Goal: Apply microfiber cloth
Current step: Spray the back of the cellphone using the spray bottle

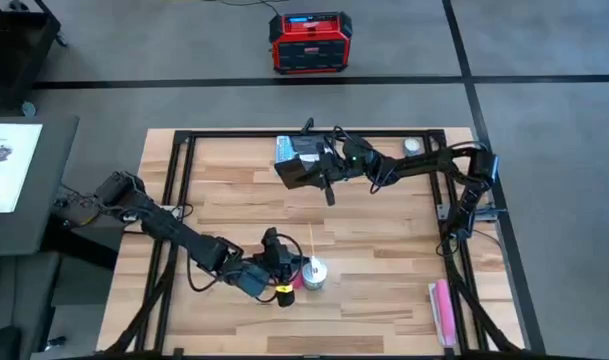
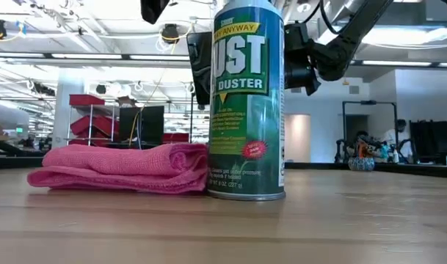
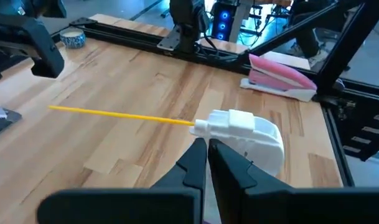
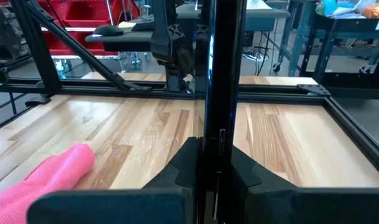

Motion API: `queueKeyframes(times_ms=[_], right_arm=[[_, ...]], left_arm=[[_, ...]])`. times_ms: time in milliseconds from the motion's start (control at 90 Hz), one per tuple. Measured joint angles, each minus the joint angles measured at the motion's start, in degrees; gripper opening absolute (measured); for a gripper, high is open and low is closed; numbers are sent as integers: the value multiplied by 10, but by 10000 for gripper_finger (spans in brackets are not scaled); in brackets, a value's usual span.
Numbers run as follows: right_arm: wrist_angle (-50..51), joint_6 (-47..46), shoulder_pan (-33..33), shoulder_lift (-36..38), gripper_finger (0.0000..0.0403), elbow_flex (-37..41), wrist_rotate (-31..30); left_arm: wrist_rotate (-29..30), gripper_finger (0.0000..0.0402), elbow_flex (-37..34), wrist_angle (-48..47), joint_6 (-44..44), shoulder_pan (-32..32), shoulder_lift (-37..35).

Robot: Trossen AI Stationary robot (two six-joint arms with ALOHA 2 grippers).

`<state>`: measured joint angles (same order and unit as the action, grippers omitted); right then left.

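A robotics lab or workshop: strip lights on a high ceiling, red storage bins, metal-framed wooden surface, grey floor.

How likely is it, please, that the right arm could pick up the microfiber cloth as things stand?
Probably not. The right gripper is shut on the black phone, some way from the microfiber cloth. The cloth lies beside the duster can, with the left gripper close by.
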<state>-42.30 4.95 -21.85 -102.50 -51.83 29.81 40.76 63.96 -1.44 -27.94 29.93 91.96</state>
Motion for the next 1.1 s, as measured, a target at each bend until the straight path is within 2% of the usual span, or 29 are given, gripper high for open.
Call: queueKeyframes(times_ms=[133,300,422,544,733,822,911,1100], right_arm=[[1,1,0,0,17,0,-2],[3,10,-4,14,17,7,-44],[-15,30,-9,65,16,52,-87],[-35,10,-23,125,16,112,-89],[-41,-17,-7,171,16,164,-90],[-40,-19,16,167,16,166,-88],[-55,-20,36,154,16,165,-90],[-76,-40,42,132,16,165,-98]], left_arm=[[0,0,0,-4,42,3,-4],[0,0,0,-20,115,14,-34],[1,0,0,-58,140,14,-59],[-2,0,0,-76,167,3,-78],[-68,0,0,-75,194,-36,-88],[-108,0,0,-76,205,-55,-87],[-124,0,0,-62,226,-64,-88],[-175,0,30,-81,257,-71,-87]])
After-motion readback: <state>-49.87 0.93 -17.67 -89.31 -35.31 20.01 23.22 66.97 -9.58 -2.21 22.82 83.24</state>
